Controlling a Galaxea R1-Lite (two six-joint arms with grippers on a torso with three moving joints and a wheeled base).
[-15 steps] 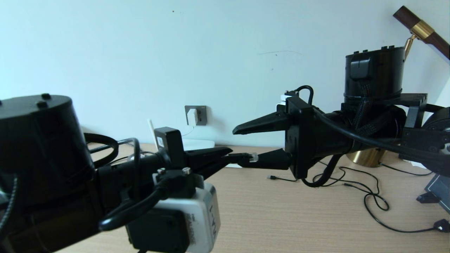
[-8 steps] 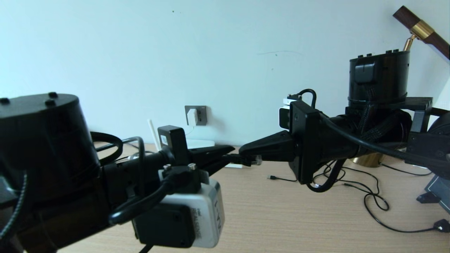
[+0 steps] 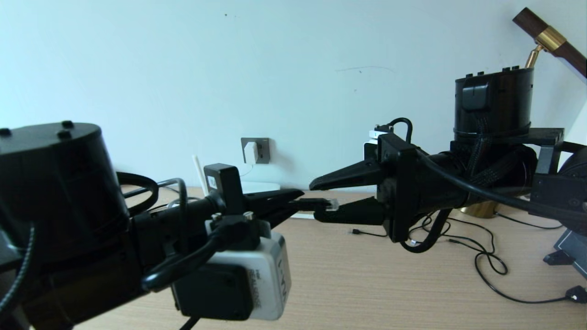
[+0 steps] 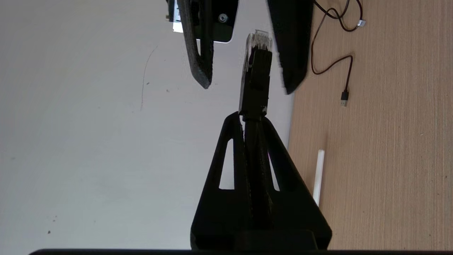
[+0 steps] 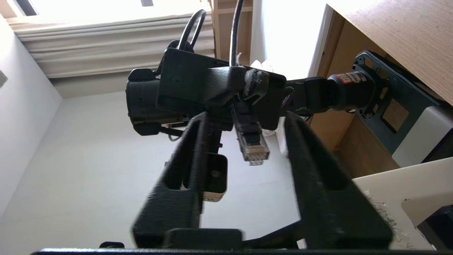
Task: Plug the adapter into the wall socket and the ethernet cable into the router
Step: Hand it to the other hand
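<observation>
The small white rounded adapter (image 3: 250, 152) already sits in the dark grey wall socket (image 3: 262, 150). The left hand (image 4: 252, 115) is clamped on the thick black ethernet cable (image 4: 255, 76), presenting its clear plug above the counter (image 3: 367, 284) between the parted fingers of the right hand (image 3: 315, 199). Next, the right hand probably needs to close squarely on the plug.

wooden desk (image 3: 367, 284) | router (image 3: 259, 187) | thin black cables (image 3: 481, 261) | brass lamp base (image 3: 477, 204)

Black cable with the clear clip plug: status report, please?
Left gripper shut on black ethernet cable, midair. Right gripper open, fingers either side of plug, not touching. White adapter already in grey wall socket.
</observation>
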